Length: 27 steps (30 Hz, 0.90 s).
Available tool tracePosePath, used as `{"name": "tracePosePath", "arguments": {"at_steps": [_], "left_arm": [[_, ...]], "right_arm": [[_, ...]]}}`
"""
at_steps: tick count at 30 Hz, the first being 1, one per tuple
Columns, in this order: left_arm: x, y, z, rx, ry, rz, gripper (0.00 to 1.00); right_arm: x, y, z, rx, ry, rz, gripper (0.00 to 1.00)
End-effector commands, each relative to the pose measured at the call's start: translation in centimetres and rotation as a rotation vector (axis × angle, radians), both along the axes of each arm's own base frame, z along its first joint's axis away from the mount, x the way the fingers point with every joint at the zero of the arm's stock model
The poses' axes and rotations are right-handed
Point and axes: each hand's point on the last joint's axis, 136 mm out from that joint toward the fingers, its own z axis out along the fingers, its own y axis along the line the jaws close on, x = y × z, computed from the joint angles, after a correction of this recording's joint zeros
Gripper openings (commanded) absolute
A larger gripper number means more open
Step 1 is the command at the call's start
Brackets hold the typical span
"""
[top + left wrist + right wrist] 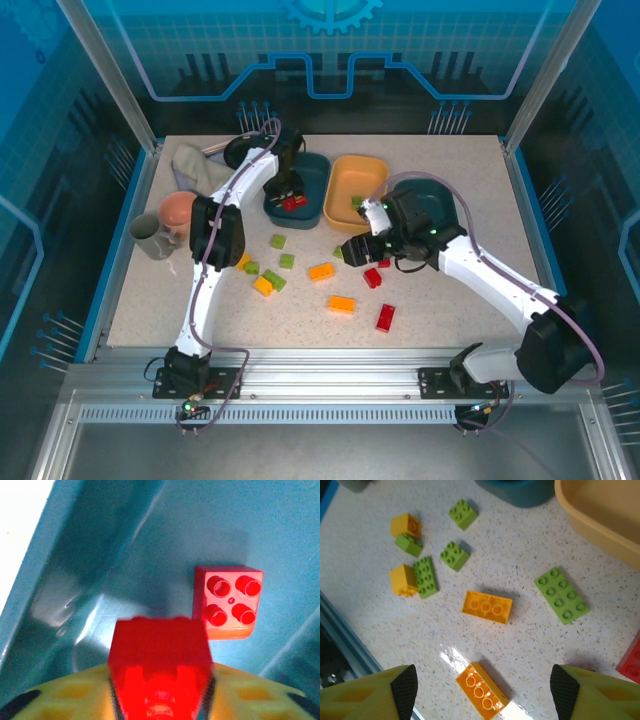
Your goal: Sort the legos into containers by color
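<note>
From where I stand, the left end effector [290,190] is clamped on a red plastic brick [159,650]. It holds the brick over the floor of the left dark teal plastic tub [315,165], just beside a square red four-stud brick [229,602] lying in there, so I'd judge a plain release is all that drop needs. The right end effector [484,685] hangs over the speckled bench [530,645] with its fingers [405,682] wide apart and nothing gripped. The next pick turns on the oblong orange plastic brick [481,692]. In the right wrist view it lies on the bench below the gap between those fingers. Its long axis slants across the line from finger to finger rather than square to it, so I reckon the wrist wants a twist before closing. The right arm is by far the nearer to it. The shallow yellow-orange plastic tub [355,185] sits farther back, just beside the teal tub.
</note>
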Motion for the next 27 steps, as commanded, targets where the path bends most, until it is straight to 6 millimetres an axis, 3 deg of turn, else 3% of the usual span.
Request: {"name": "tracePosePath", "arguments": {"at_steps": [1, 4, 8, 13, 19, 27], "left_arm": [[-0.1, 0.3, 0.1, 0.0, 0.003, -0.001, 0.54], [0.0, 0.0, 1.8, -0.017, -0.03, -0.003, 0.61], [-0.1, -0.8, 5.7, -0.066, -0.097, -0.002, 0.67], [-2.4, -2.1, 11.1, -0.175, -0.193, 0.012, 0.7], [-7.7, -1.5, 14.7, -0.334, -0.316, 0.104, 0.73], [-16.5, -0.2, 15.3, -0.44, -0.333, 0.133, 0.76]], "right_arm": [[-1.5, 0.4, -2.0, -0.142, 0.022, 0.117, 0.74], [-3.2, 0.8, -4.1, -0.259, 0.04, 0.219, 0.75], [-5.2, 1.3, -6.2, -0.395, 0.032, 0.352, 0.79], [-6.5, 2.1, -8.7, -0.507, 0.041, 0.479, 0.8], [-6.5, 2.6, -11.7, -0.626, 0.076, 0.524, 0.8], [-6.1, 3.2, -14.4, -0.699, 0.139, 0.497, 0.75]]}}
